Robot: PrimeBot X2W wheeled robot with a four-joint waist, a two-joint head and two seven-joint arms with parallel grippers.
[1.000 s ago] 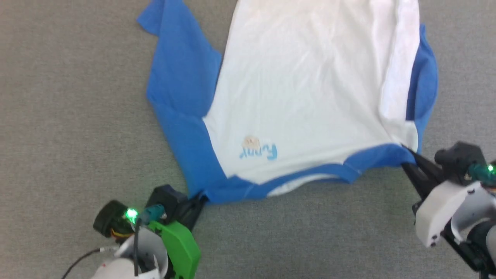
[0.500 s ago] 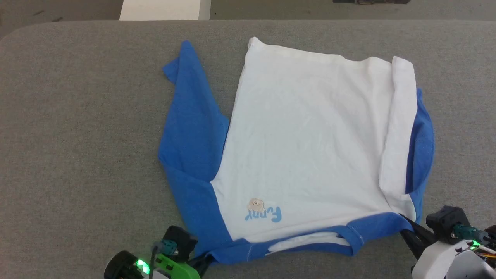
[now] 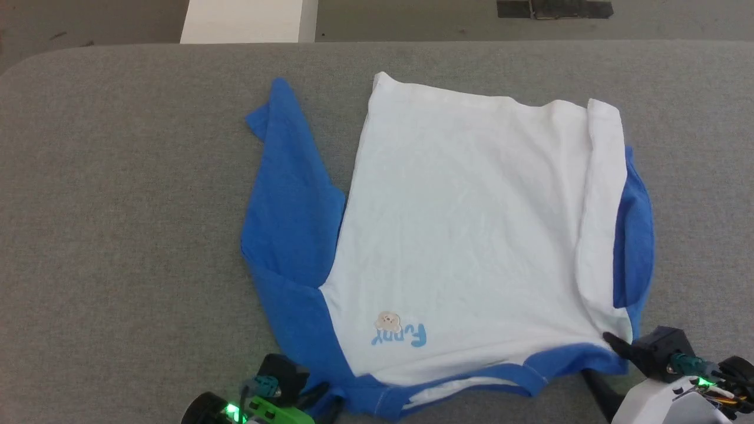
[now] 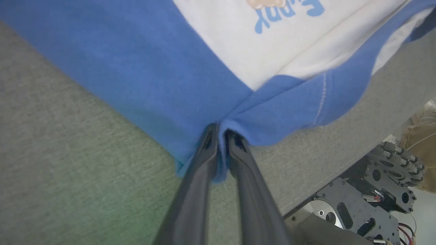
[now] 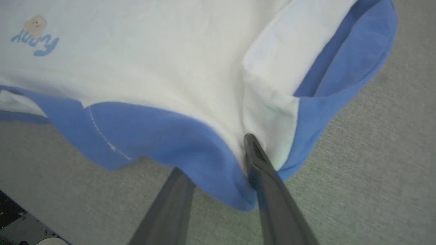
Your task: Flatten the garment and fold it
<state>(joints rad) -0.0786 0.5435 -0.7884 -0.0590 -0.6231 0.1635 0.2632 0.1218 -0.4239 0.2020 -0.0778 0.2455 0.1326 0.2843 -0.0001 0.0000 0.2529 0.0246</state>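
Grey felt-like cloth covered the counter [image 3: 118, 235], and on it the garment [image 3: 471, 235] lay spread front up, collar end nearest us and hem toward the far edge. Our left hand [image 4: 219, 136] had its two fingers loosely around a tuck of blue cloth at the left shoulder. Our right hand [image 5: 213, 153] stood with its fingers apart, one on top of the right shoulder corner and the other under the blue edge, straddling the cloth without clamping it. We judged both hands sat at the shoulders so the shirt could be drawn taut and smoothed. That work looked unfinished: a white flap [image 3: 604, 206] lay doubled over the right sleeve [image 3: 636, 235], while the left sleeve [image 3: 288, 194] lay out on the counter with a crease. The only writing was a small light-blue "Funny" [image 3: 406, 337] beside a tan cartoon face [image 3: 387, 321], upside down to our head camera.
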